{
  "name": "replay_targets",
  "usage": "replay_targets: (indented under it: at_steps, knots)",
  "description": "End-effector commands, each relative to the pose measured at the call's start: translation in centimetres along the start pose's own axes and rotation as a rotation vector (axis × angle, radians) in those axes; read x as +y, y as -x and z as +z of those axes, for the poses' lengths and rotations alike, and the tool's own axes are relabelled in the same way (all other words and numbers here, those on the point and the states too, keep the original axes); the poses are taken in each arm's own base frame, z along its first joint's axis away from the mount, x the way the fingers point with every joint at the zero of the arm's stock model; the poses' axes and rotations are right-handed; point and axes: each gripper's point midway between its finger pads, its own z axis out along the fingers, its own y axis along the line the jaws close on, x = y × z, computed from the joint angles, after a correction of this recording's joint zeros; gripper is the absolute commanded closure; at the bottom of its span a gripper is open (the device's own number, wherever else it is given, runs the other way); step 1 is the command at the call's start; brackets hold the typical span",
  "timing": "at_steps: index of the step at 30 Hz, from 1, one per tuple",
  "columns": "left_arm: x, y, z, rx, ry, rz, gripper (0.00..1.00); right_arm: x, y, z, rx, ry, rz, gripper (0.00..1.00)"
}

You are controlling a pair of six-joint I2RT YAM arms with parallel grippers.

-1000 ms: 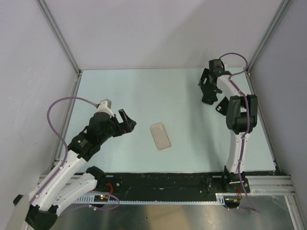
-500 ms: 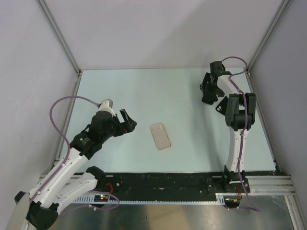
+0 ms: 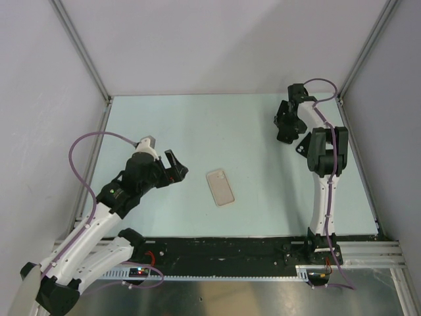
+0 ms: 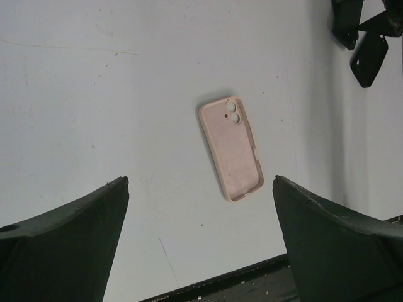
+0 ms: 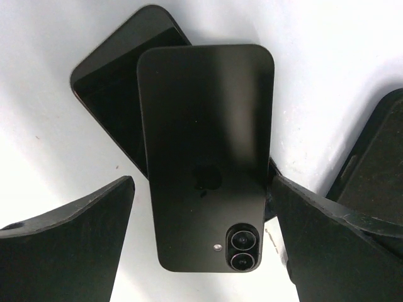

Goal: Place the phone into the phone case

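The phone case (image 3: 220, 187), pale pink, lies flat a little below the middle of the top view, on the light table (image 3: 197, 125). Its hollow side faces up, and the camera cut-out is at its far end. In the left wrist view the case (image 4: 231, 148) is in the centre of the frame, well apart from both fingers.

The left gripper (image 3: 176, 166) is left of the case in the top view. Its fingers stand wide apart and hold nothing.

The right gripper (image 3: 284, 128) is in the upper right of the top view, near the back corner. The right wrist view shows the black phone (image 5: 204, 163) in the middle of the frame, back side up, with its two lenses at the lower end. It lies across a second dark flat thing (image 5: 110, 94) in the upper left, maybe another phone; I cannot tell. The right gripper (image 5: 201, 189) has its fingers spread on both sides of the phone, not clamped on it.
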Motion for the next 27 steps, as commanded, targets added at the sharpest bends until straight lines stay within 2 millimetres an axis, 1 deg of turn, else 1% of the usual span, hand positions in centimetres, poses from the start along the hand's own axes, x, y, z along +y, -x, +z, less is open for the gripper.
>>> replay_targets:
  at_steps: [1, 5, 11, 16, 19, 23, 27]
  knots:
    - [-0.8, 1.0, -0.6, -0.026, -0.03, -0.015, 0.0, -0.1, 0.5, 0.0, 0.021, 0.017, 0.01, 0.05]
    - [-0.9, 0.9, -0.6, -0.022, -0.033, -0.019, 0.0, -0.2, 0.2, 0.2, 0.04, 0.016, 0.01, 0.09]
    - [-0.9, 0.9, -0.6, -0.02, -0.033, -0.023, 0.0, -0.2, -0.2, 0.3, 0.054, 0.019, 0.01, 0.18]
    - [-1.0, 0.9, -0.6, -0.02, -0.035, -0.029, 0.0, -0.2, -0.6, 0.3, 0.068, 0.023, 0.004, 0.31]
    - [-1.0, 0.9, -0.6, -0.019, -0.035, -0.032, 0.0, -0.1, -0.8, 0.1, 0.073, 0.031, 0.005, 0.42]
    - [-0.9, 0.8, -0.6, -0.016, -0.032, -0.039, 0.0, 0.0, -1.1, -0.8, 0.068, 0.047, 0.011, 0.57]
    - [-0.9, 0.6, -0.3, -0.007, -0.028, -0.051, 0.0, 0.3, -1.1, -2.5, 0.045, 0.073, 0.017, 0.64]
